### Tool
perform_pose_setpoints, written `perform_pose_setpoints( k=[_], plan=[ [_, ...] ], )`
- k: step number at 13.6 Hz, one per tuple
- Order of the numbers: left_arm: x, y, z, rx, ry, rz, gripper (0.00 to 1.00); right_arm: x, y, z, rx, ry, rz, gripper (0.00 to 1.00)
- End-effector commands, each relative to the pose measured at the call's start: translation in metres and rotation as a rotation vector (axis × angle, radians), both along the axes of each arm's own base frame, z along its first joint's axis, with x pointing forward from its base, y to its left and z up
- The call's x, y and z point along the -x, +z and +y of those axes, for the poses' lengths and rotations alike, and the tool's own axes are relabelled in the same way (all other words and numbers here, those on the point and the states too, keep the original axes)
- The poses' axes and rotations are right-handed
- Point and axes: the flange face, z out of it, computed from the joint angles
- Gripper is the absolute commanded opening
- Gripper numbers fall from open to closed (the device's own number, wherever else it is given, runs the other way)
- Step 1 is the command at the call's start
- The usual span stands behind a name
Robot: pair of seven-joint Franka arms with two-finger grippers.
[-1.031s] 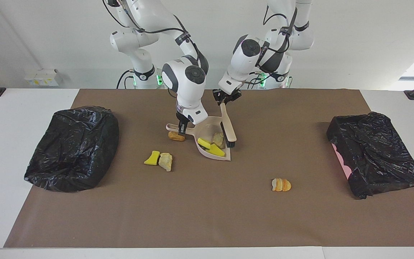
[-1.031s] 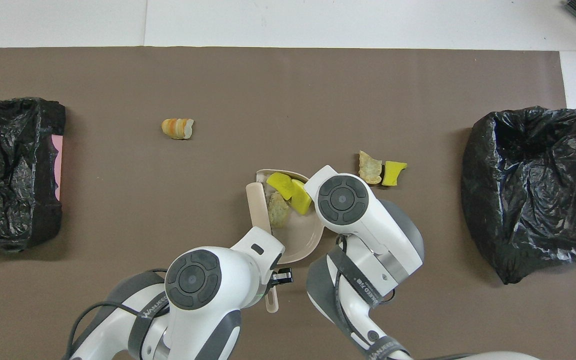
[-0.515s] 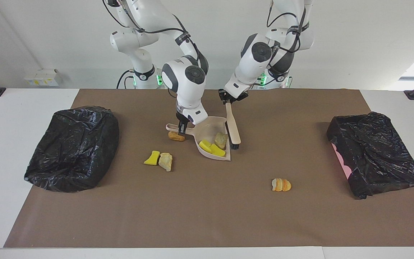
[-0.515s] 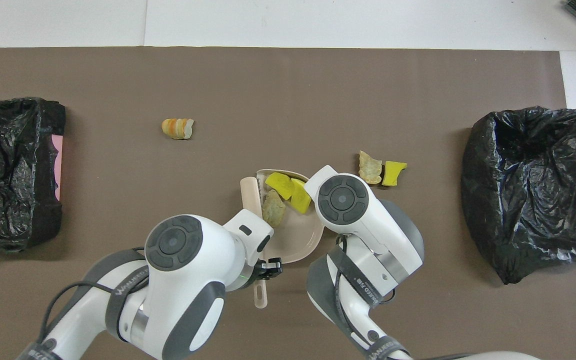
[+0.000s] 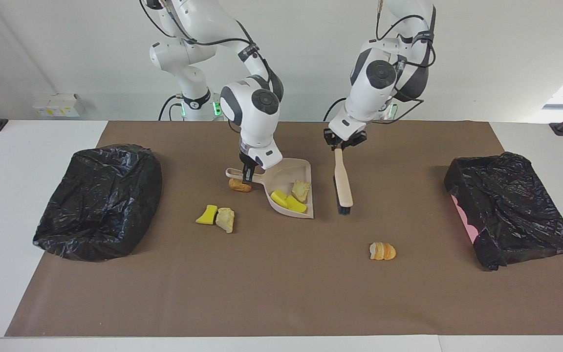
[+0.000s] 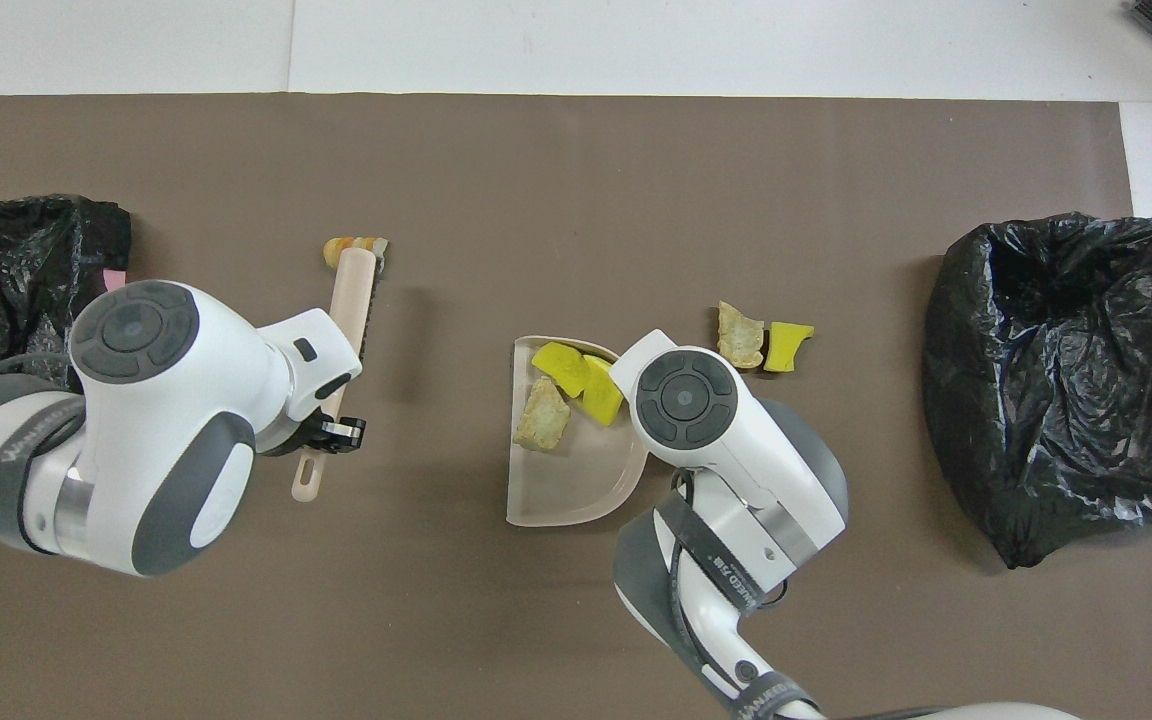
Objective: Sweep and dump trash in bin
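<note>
So the beige dustpan (image 5: 289, 188) is held by its handle, with the right gripper (image 5: 249, 172) and its jaws clamped on that handle low over the brown mat (image 5: 281, 293) on the worktop. Three scraps are sat in the pan just next to those jaws: two yellow sponge bits (image 5: 287, 201) and a pale rock-like chunk (image 5: 301, 189). A brown oval lump (image 5: 239, 185) is parked right under the right jaws, touching or nearly touching the handle, can't be told which.

The beige brush (image 5: 343, 185) is gripped at its handle end by the left gripper (image 5: 344, 142), jaws shut on it, bristles pointing down and well above the mat. An orange-white striped piece (image 5: 382, 251) is left loose on the mat past the brush's bristle end, clear of the bristles in the facing view. Another yellow sponge bit (image 5: 206, 214) and a beige chunk (image 5: 225, 219) are lying together, touching, near the right jaws but outside the pan.

Two black-bagged bins are placed well away from both jaws: one (image 5: 98, 199) at the right arm's end of the worktop, one (image 5: 511, 208) at the left arm's end.
</note>
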Motion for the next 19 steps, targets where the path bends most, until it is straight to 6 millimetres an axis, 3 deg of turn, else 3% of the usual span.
perform_pose_setpoints(
  k=[1,3,5,7,10,13,19],
  plan=[
    [-0.064,-0.015,0.028,-0.068,-0.06,-0.007,0.0,0.0,-0.001,-0.001,0.002,-0.081,-0.018,0.0],
    [-0.094,-0.026,0.049,-0.123,-0.1,-0.026,0.0,0.003,0.001,0.002,0.007,-0.113,-0.022,0.0],
    [-0.115,-0.025,0.066,-0.137,-0.155,-0.054,0.0,0.004,0.001,0.002,0.012,-0.114,-0.021,0.0],
    [-0.122,-0.036,0.075,-0.181,-0.206,-0.062,0.0,0.004,0.0,0.002,0.012,-0.115,-0.017,0.0],
    [-0.104,-0.05,0.076,-0.178,-0.308,0.005,0.0,0.004,0.001,0.002,0.013,-0.116,-0.018,0.0],
    [-0.077,-0.059,0.06,-0.175,-0.385,0.052,0.0,0.004,0.001,0.002,0.014,-0.115,-0.018,0.0],
    [-0.029,-0.061,-0.011,-0.12,-0.55,0.154,0.0,0.004,0.001,0.002,0.011,-0.141,-0.026,0.0]
  ],
)
